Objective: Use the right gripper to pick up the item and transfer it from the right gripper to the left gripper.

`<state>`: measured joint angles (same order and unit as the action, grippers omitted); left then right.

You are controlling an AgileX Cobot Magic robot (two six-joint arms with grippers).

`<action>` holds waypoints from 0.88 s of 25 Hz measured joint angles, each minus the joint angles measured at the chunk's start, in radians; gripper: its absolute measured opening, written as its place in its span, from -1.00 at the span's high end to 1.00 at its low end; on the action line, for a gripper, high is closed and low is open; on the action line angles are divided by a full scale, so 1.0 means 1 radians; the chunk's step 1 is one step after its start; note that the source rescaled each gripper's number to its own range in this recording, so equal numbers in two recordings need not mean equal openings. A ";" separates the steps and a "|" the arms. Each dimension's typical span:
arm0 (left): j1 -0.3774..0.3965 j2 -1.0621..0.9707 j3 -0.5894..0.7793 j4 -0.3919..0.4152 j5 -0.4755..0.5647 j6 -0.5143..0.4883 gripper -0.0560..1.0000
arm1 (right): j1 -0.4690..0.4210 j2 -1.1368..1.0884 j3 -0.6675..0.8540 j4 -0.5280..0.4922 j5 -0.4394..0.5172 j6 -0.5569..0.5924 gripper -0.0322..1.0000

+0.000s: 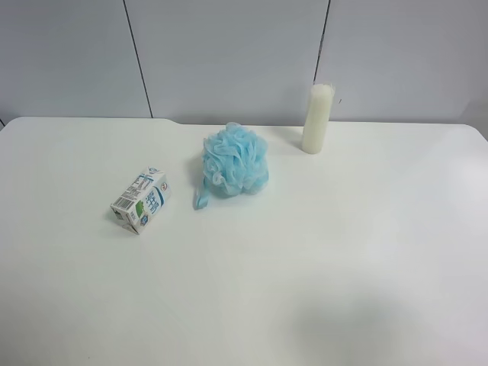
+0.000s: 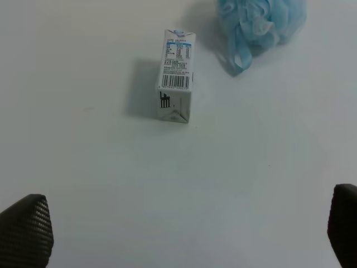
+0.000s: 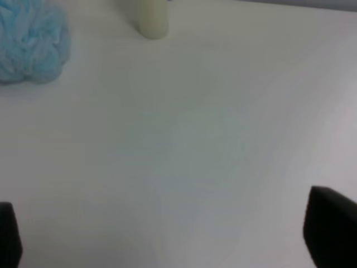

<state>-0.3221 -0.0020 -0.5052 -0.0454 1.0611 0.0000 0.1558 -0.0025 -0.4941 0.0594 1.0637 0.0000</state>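
Observation:
The milk carton (image 1: 140, 200) lies on its side on the white table (image 1: 320, 252), at the left in the exterior high view. It also shows in the left wrist view (image 2: 176, 74), barcode side up, well ahead of the left gripper (image 2: 184, 229). The left gripper is open and empty; only its two fingertips (image 2: 25, 226) show at the frame's edges. The right gripper (image 3: 173, 234) is open and empty over bare table; its fingertips (image 3: 332, 229) show at the frame's edges. The carton is out of the right wrist view. Neither arm shows in the exterior high view.
A fluffy light-blue bath pouf (image 1: 234, 161) sits mid-table, just right of the carton; it also shows in the left wrist view (image 2: 259, 22) and the right wrist view (image 3: 30, 42). A tall cream-white cylinder (image 1: 317, 118) stands behind it near the wall (image 1: 229, 53).

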 joint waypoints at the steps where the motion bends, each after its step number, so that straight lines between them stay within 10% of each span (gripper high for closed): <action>1: 0.000 0.000 0.000 0.001 0.000 0.000 -1.00 | 0.000 0.000 0.000 0.000 0.000 0.000 -1.00; 7: 0.018 0.000 0.000 0.002 0.000 0.000 -1.00 | 0.000 0.000 0.000 0.000 0.000 0.000 -1.00; 16: 0.303 0.000 0.000 0.002 0.000 0.000 -1.00 | 0.000 0.000 0.000 0.000 0.000 0.000 -1.00; 22: 0.345 0.000 0.000 0.002 0.000 0.000 -1.00 | -0.003 0.000 0.000 0.000 0.000 0.000 -1.00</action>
<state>0.0225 -0.0020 -0.5052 -0.0429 1.0611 0.0000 0.1525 -0.0025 -0.4941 0.0594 1.0637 0.0000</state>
